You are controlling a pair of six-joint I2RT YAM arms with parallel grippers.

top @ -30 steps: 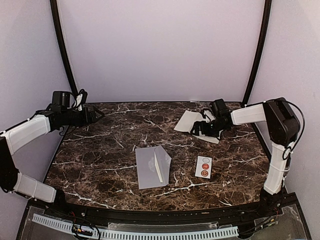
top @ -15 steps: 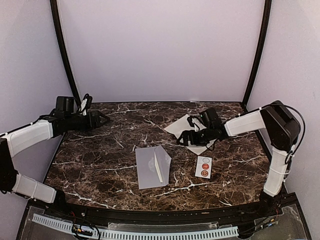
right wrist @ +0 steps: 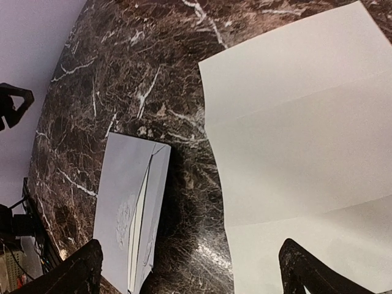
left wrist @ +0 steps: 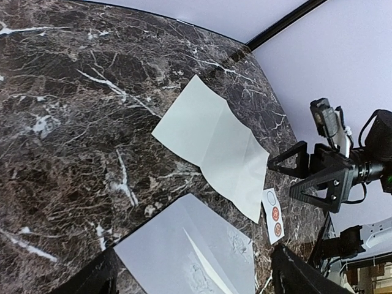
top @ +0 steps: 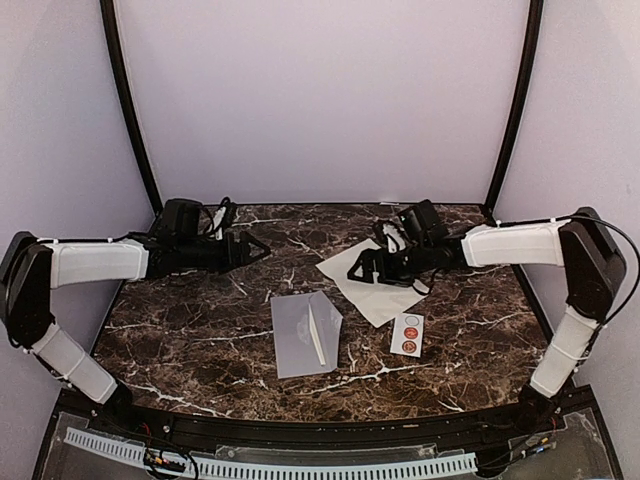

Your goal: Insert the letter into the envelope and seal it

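The grey-lavender envelope [top: 305, 335] lies flat in the middle of the table with its flap partly raised; it also shows in the left wrist view [left wrist: 190, 257] and the right wrist view [right wrist: 131, 208]. The white creased letter [top: 372, 288] lies unfolded to its right and a little farther back, and shows in both wrist views [left wrist: 214, 144] [right wrist: 294, 135]. My right gripper [top: 365, 272] is open, low over the letter's near-left part [right wrist: 190, 257]. My left gripper [top: 258, 250] is open and empty, in the air behind and left of the envelope [left wrist: 193, 263].
A small white sticker strip [top: 407, 333] with round seals lies right of the envelope, just in front of the letter [left wrist: 274, 214]. The dark marble table [top: 180, 330] is enclosed by lavender walls and two black poles at the back corners.
My right gripper has moved left and forward, and the letter has slid with it toward the envelope and lies more spread out. My left gripper has reached right, toward the table's middle.
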